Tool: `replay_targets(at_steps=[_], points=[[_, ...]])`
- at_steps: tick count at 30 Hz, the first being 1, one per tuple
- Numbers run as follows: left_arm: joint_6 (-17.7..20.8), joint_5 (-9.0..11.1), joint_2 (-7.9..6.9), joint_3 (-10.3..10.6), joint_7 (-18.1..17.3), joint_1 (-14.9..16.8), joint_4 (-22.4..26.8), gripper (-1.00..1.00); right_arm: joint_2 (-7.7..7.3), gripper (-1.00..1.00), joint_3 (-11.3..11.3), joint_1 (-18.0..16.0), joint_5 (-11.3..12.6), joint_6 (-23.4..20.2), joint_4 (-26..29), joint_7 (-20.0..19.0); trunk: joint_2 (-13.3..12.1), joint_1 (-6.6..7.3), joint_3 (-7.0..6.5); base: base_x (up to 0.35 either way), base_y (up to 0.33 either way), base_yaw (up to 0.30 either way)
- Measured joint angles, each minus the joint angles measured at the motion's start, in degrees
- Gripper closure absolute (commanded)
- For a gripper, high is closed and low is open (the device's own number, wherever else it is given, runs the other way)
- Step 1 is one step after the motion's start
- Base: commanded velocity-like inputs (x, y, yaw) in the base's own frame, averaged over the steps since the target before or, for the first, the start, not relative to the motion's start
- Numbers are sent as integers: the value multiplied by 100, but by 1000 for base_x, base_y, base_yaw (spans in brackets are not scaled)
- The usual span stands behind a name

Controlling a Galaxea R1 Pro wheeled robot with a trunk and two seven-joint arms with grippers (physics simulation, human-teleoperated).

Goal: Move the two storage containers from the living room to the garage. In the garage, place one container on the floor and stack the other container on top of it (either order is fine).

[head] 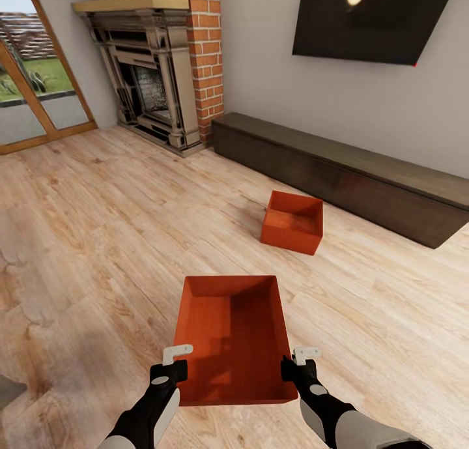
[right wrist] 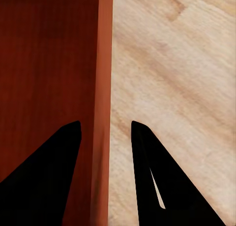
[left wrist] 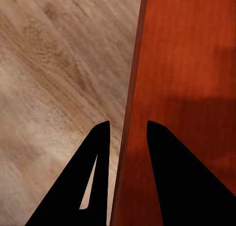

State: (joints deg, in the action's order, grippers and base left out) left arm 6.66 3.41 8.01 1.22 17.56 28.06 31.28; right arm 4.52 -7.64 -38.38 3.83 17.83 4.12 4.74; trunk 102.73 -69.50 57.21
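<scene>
Two orange-red storage containers are in the living room. The near container (head: pixel 231 338) is held above the wood plank floor (head: pixel 85 240), the left gripper (left wrist: pixel 127 132) pinching its left wall and the right gripper (right wrist: pixel 105 132) pinching its right wall. The far container (head: pixel 293 222) rests on that floor, just beside the dark low bench (head: pixel 365 175), right of the single brick fireplace (head: pixel 163 77).

Near container (head: pixel 231 345) between both claws, second container (head: pixel 292 222) beyond, before bench (head: pixel 365 175)
</scene>
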Motion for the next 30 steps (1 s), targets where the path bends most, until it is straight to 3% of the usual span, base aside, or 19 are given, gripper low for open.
replay_targets(at_steps=[18, 30], points=[[-6, 26, -13, 14, -3, 3, 3, 100, 9, 100, -5, -1, -4, 3, 5, 17, -722, 395, -328, 0, 0, 0], [-9, 27, -18, 13, -7, 3, 3, 100, 17, 100, 15, -1, -31, 12, 3, 29, -1203, 659, -636, 0, 0, -60]])
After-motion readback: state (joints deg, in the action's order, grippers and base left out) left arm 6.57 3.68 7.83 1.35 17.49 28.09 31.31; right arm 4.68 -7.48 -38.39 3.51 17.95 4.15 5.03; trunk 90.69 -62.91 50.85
